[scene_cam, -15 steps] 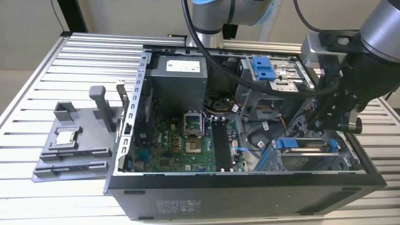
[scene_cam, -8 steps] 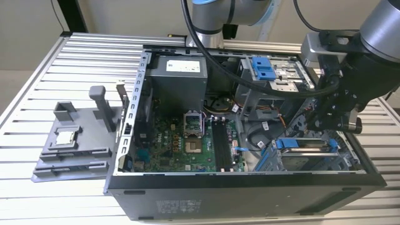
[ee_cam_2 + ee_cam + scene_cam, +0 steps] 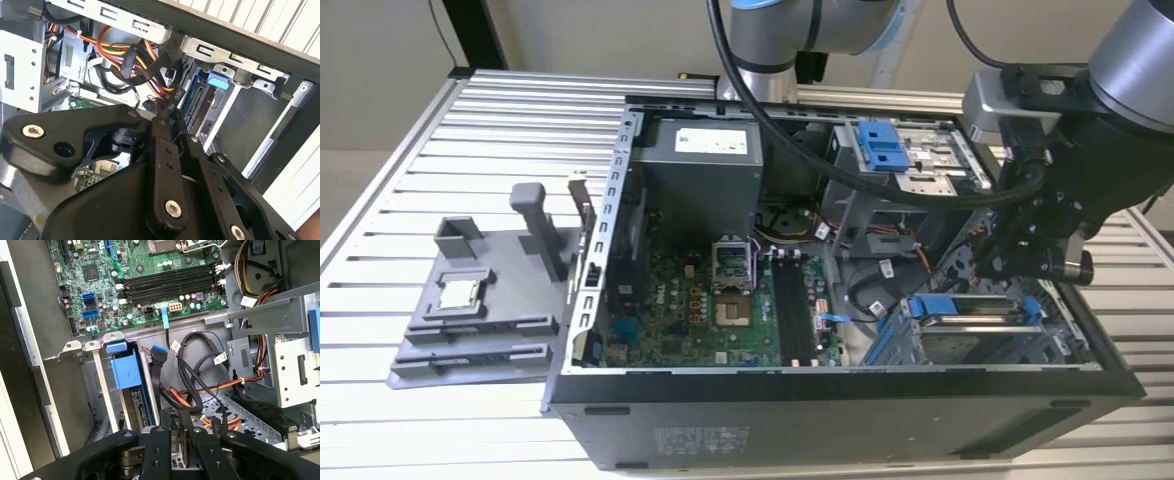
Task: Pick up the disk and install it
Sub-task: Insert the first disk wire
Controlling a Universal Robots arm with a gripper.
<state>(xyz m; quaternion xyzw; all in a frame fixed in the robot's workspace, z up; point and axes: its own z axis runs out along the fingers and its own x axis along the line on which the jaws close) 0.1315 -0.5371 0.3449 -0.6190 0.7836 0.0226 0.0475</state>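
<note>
One disk [image 3: 137, 407] is seen seated on edge in its bay [image 3: 99, 382], just beside the gripper [image 3: 180, 435], its edge pointed toward it; the gripper is closed.

**Arm and gripper pose.** The silver-grey tubular robot arm [image 3: 1145, 45], with pale-blue joint caps, entered from the upper part of the exterior view's right and turned downward at its wrist. The black metal linkage gripper [image 3: 1003, 262] hung below that wrist, pointing down and slightly toward the exterior view's left. In both wrist views the gripper [image 3: 161, 119] [image 3: 181, 415] showed its two black link fingers [image 3: 200, 440] converging, with the tips drawn close together.
</note>
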